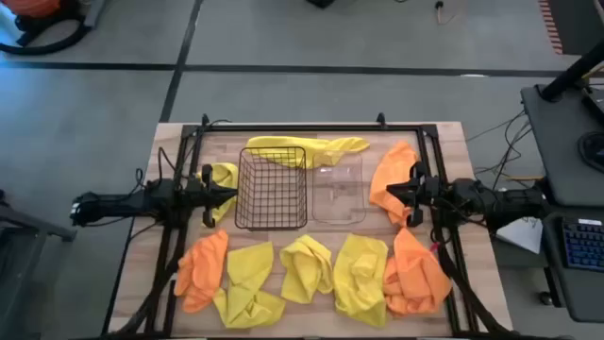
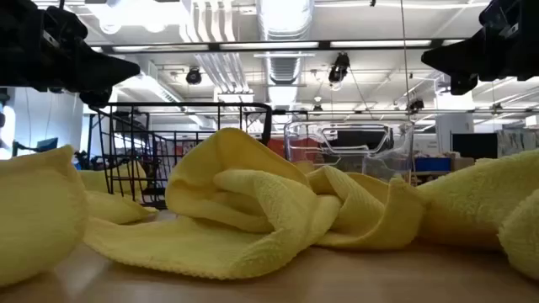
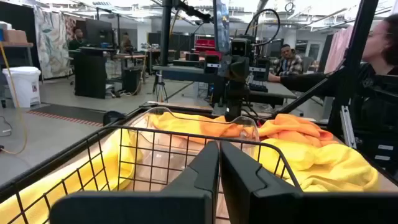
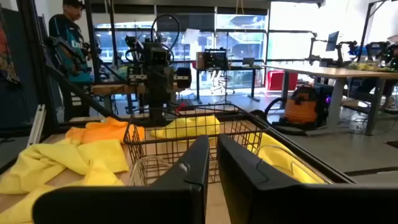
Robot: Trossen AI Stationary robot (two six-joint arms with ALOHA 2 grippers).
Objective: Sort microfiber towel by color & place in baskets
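Two baskets stand side by side mid-table: the black wire basket (image 1: 272, 189) and the clear plastic basket (image 1: 338, 191). A yellow towel (image 1: 304, 149) lies along their far sides. Another yellow towel (image 1: 225, 176) lies left of the wire basket, and an orange towel (image 1: 394, 172) lies right of the clear one. Along the near edge lie an orange towel (image 1: 200, 268), three yellow towels (image 1: 307, 268) and an orange towel (image 1: 415, 276). My left gripper (image 1: 229, 195) hovers shut left of the wire basket. My right gripper (image 1: 389, 192) hovers shut right of the clear basket.
A black frame (image 1: 311, 127) runs round the table, with its rails along the far edge and both sides. Both arms reach in level from the table's left and right and hang well above the cloths in the low view. People and workbenches show in the room beyond.
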